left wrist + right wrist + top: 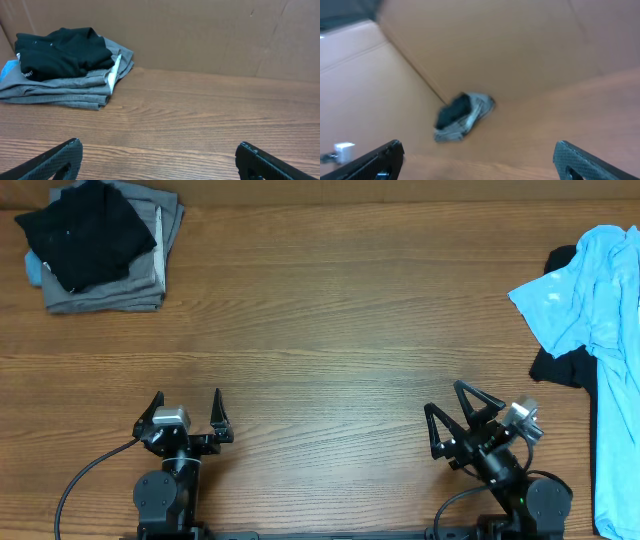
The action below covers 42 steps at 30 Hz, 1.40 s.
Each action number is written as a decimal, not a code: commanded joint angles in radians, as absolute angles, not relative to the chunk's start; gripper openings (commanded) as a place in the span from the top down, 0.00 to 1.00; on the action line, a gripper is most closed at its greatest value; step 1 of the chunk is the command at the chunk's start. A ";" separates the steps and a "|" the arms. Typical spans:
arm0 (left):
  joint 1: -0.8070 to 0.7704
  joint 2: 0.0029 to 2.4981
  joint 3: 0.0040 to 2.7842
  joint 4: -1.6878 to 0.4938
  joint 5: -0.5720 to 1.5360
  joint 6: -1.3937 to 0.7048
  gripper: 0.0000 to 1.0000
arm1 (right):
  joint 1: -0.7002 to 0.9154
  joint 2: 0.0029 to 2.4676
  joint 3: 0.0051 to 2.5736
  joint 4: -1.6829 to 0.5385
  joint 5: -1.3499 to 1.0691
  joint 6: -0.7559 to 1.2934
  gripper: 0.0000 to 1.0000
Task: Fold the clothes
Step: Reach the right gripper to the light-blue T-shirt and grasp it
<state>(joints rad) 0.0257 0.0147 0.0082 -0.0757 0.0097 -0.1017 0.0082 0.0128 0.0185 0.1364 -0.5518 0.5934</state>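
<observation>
Table (320, 330): wood grain, with a cardboard wall (210, 35) closing off the far side.

T-shirt (600, 300): light blue, crumpled and unfolded. It lies at the table's right edge and runs out of the overhead frame. A dark garment (558, 366) lies partly under it. I read this as the waiting pile, on the right arm's side. The shirt is not spread yet.

Folded stack (110, 285): grey garments, squared up in the far-left corner, with a black garment (90, 235) loosely on top. Probably the finished pile, parked clear of the working area.

Left gripper (187, 400): at the near edge, jaws spread wide with nothing between them, facing the stack.

Right gripper (443, 397): at the near edge, jaws equally wide and empty. It is angled leftward and well apart from the T-shirt. Its wrist view is blurred.

Judgement: folding has not begun. The next move is for the right arm to reach the shirt and drag it to the centre.
</observation>
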 commanded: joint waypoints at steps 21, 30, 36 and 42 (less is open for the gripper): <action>0.020 0.004 0.005 -0.076 -0.008 -0.089 0.00 | -0.003 1.153 1.008 -0.401 0.025 0.201 0.00; 0.020 0.004 0.005 -0.076 -0.008 -0.089 0.00 | -0.063 1.739 1.557 -0.772 0.131 0.200 0.00; 0.020 0.004 0.005 -0.076 -0.008 -0.089 0.00 | -0.119 1.908 1.562 -0.660 0.201 0.147 0.00; 0.020 0.004 0.005 -0.076 -0.008 -0.089 0.00 | -0.203 2.010 1.562 -0.572 0.192 0.156 0.00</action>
<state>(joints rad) 0.0257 0.0132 0.0082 -0.0761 0.0025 -0.1013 -0.1608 1.9854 1.5318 -0.6060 0.1791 0.1661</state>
